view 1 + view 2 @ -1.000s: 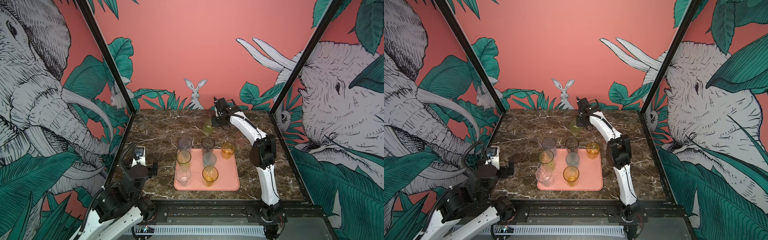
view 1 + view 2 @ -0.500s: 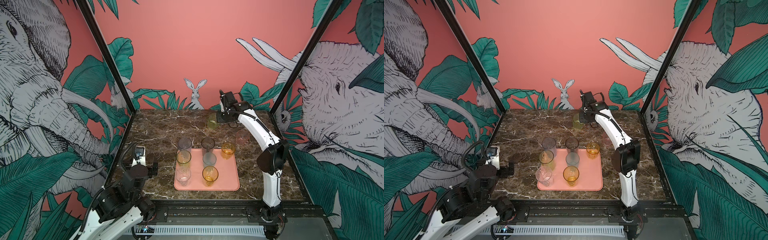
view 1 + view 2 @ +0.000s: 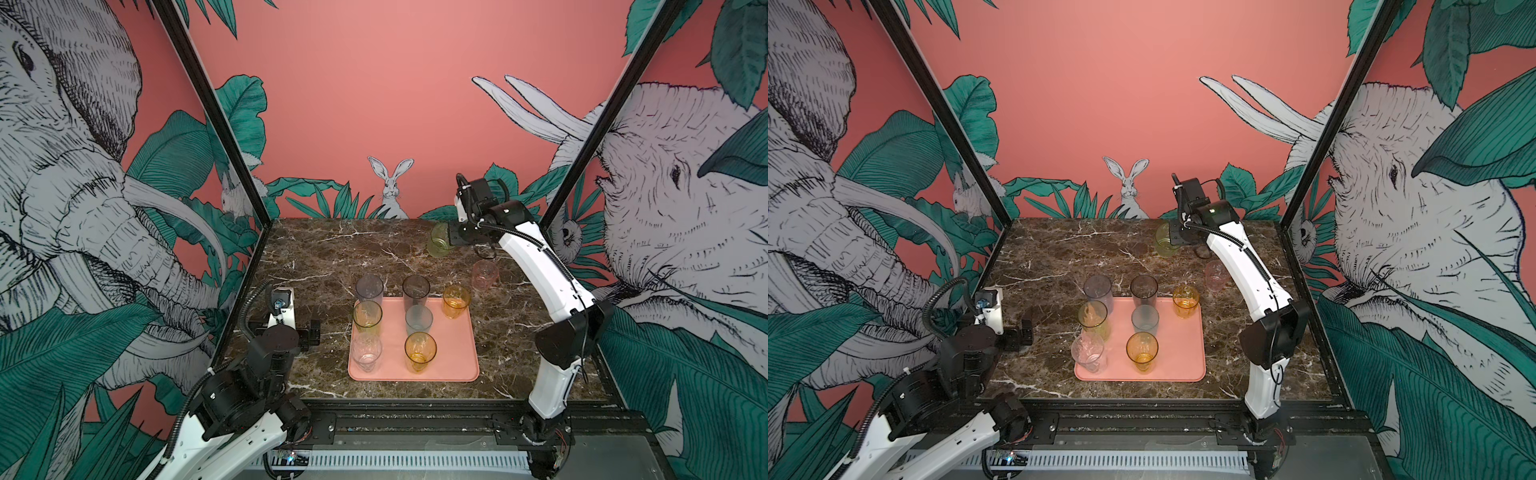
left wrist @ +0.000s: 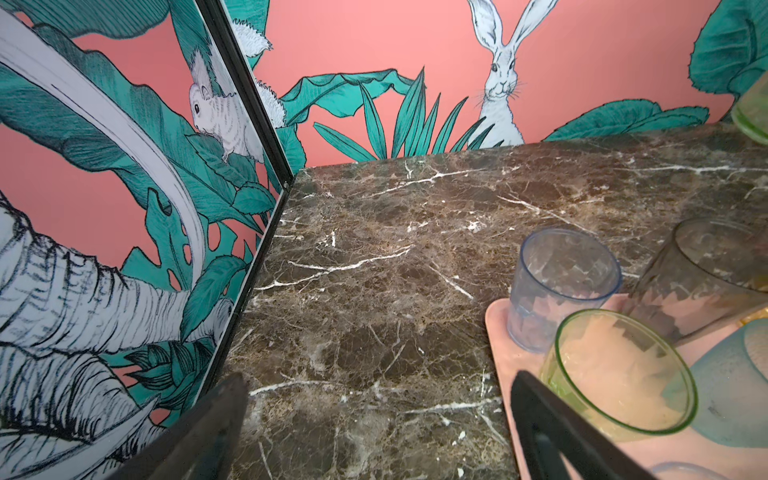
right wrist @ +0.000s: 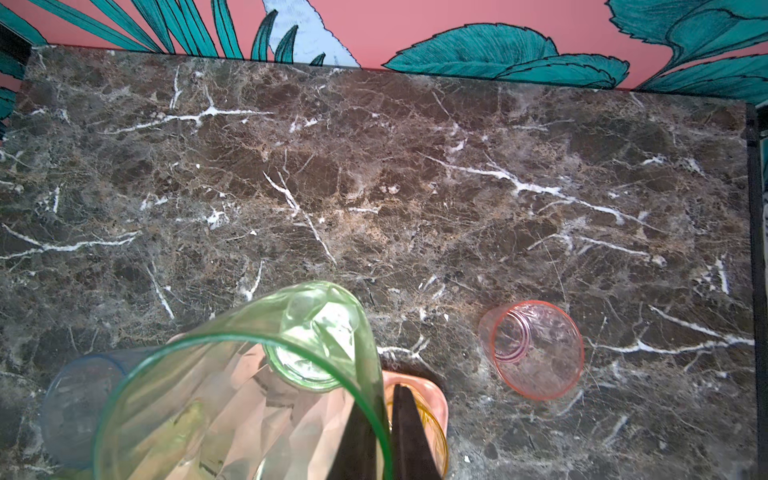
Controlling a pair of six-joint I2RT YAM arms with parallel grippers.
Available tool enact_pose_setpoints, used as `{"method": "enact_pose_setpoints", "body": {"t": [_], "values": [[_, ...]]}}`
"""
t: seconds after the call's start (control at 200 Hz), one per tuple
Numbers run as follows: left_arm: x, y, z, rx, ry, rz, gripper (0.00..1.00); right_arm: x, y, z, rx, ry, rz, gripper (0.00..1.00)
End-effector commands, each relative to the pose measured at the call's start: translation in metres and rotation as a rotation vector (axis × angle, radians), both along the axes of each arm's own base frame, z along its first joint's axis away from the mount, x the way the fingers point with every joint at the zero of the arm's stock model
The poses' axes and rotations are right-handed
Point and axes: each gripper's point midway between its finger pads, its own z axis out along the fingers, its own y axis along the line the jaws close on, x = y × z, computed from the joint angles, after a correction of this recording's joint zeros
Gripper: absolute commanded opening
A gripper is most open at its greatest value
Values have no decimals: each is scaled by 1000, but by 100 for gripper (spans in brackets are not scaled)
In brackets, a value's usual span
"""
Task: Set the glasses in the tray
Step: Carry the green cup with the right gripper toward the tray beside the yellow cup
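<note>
Above veined marble point(image 3: 353, 249), right pincer point(image 5: 384, 409) clamps a faceted translucent green tumbler point(image 3: 438, 244); left pincer point(image 4: 378, 376) gapes wide.

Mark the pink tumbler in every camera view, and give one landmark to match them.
In a top view: pink tumbler upright on the marble, past the tray's far right corner.
In a top view: pink tumbler partly behind the right arm.
Left wrist: not in it.
Right wrist: on bare marble, apart from the green tumbler.
Landmark: that green tumbler, in the right gripper, shows in all four.
</note>
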Motion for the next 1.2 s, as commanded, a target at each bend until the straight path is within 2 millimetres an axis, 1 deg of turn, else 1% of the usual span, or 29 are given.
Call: {"method": "enact_pose_setpoints", "body": {"t": [0.0, 0.12, 0.365, 0.415, 0.42, 0.43, 0.515, 0.765, 1.085, 1.195], "values": [[4, 1, 13, -68, -65, 35, 99, -15, -13, 10, -20, -11, -5, 0], [8, -3, 16, -86, -87, 32, 99, -29, -20, 12, -25, -5, -4, 0], [13, -8, 12, -80, -74, 31, 100, -58, -33, 15, -25, 8, -2, 0], [14, -10, 11, -84, -75, 28, 99, -62, -35, 8, -35, 28, -5, 0], [14, -10, 11, -85, -76, 27, 99, -64, -37, 14, -28, 14, -6, 0], [14, -10, 11, -86, -77, 26, 99, -68, -38, 18, -23, 4, -6, 0], [16, -14, 10, -93, -77, 18, 100, -80, -42, 17, -14, 7, -1, 0], [23, -24, 5, -92, -59, 3, 99, -113, -56, 7, -5, 34, -18, 0], [28, -30, 8, -86, -57, -6, 100, -153, -60, -11, -15, 45, -27, 0], [28, -32, 7, -85, -52, -11, 99, -164, -60, -22, -28, 51, -26, 0]]}}
